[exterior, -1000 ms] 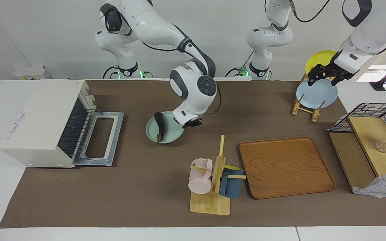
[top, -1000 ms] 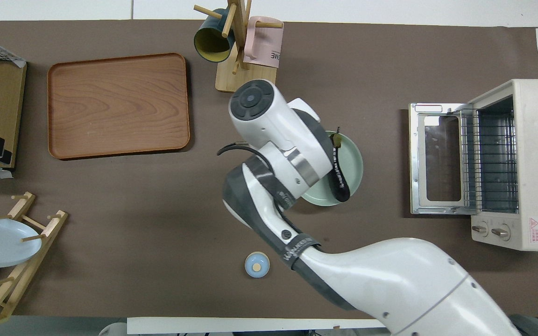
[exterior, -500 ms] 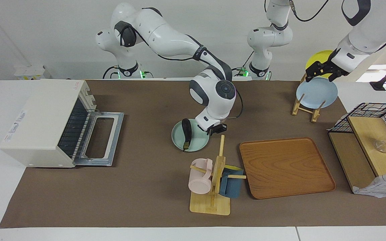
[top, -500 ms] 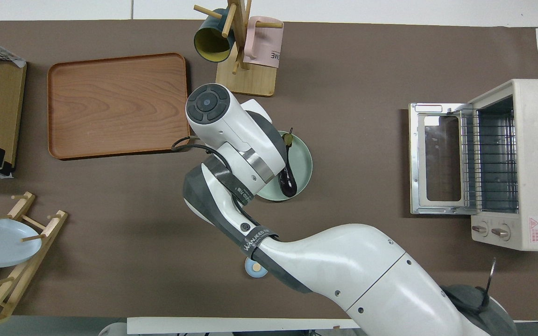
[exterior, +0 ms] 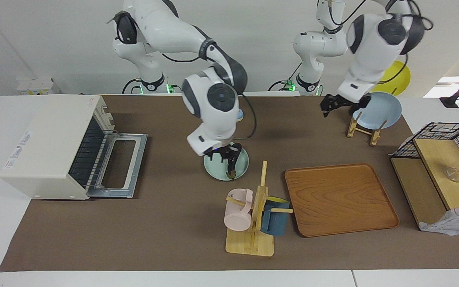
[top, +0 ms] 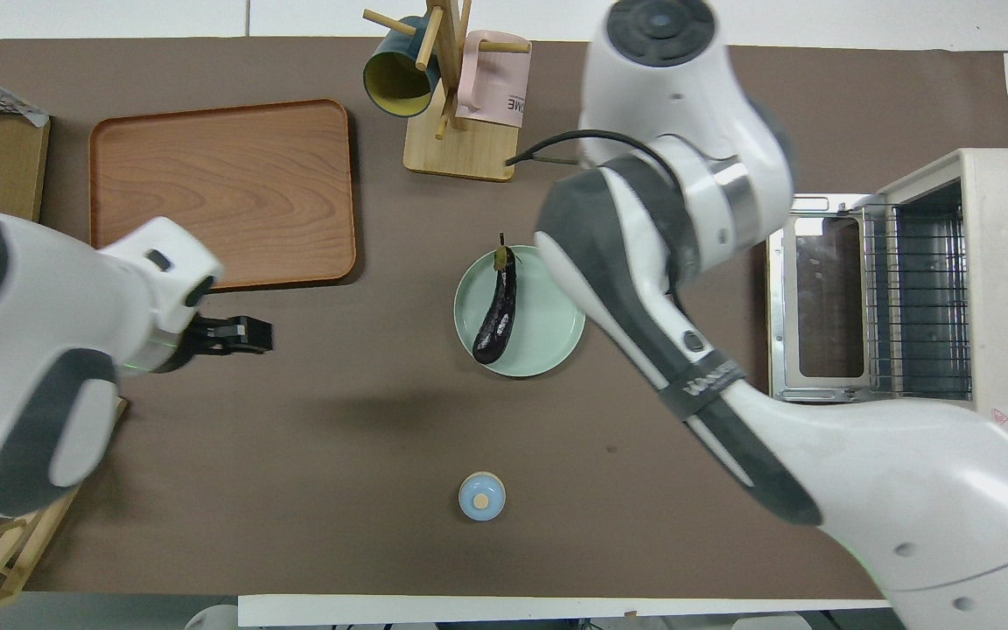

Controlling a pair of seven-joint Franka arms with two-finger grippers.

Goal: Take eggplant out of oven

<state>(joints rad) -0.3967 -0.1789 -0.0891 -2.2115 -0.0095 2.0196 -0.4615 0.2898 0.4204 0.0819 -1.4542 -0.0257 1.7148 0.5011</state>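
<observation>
On the plate the eggplant is lying, out of the oven; my right claw is hanging open over it, but I'm not done yet.

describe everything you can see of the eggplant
The eggplant is slim, long, glossy and dark purple, with a small greenish-brown stem tip. It lies flat on a pale green plate in the middle of the table, out of the oven, whose door hangs open. The stem end points away from the robots and just overhangs the plate's rim. Only the plate touches it. The right gripper is over the plate, fingers open, clear of the eggplant.
</observation>
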